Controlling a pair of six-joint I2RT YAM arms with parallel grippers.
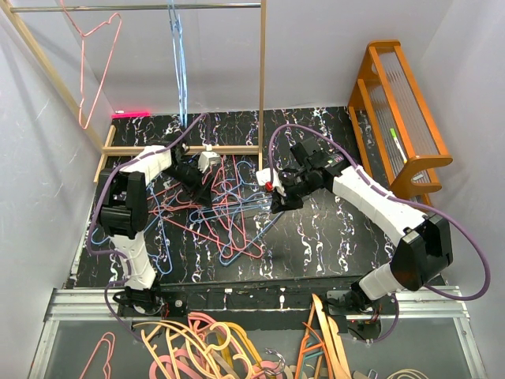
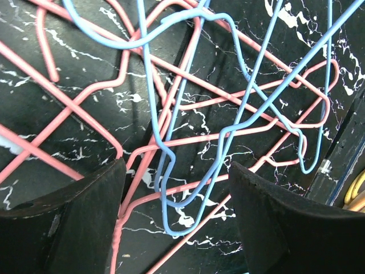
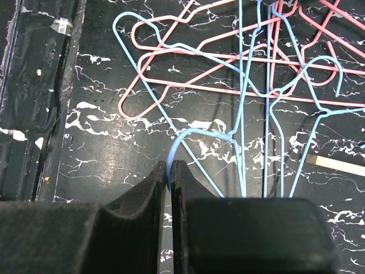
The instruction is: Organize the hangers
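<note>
From above, I am counting one pink hanger [image 1: 93,67] hanging near the left end of the rail [image 1: 134,8]. Blue ones [image 1: 180,71] are hanging mid-rail, too close together for me to count. The rest of the hangers [image 1: 213,213] are lying in a tangled pink and blue pile on the left half of the desk [image 1: 339,229], and I cannot count them there. My left pincer [image 1: 202,193] is hanging over the pile's far side, and my right pincer [image 1: 278,204] is at its right fringe. An orange rack [image 1: 406,118] is standing along the desk's right edge, and the rail's wooden frame [image 1: 262,79] is standing at the far edge. Thick hangers [image 1: 197,347] are lying beyond the near edge. Black desk top is showing between the pile and the orange rack.

Through my left wrist, I am seeing at least two blue hangers crossing several pink ones. My left pincer is standing open, its fingers [image 2: 68,222] well apart, with pink and blue wires lying between them and none gripped.

Through my right wrist, my right pincer is gripping the hook of a blue hanger [image 3: 194,134], pinching the wire between its closed fingers. At least two pink hangers are lying beyond it. A wooden stick [image 3: 336,164] is poking in from the right.
</note>
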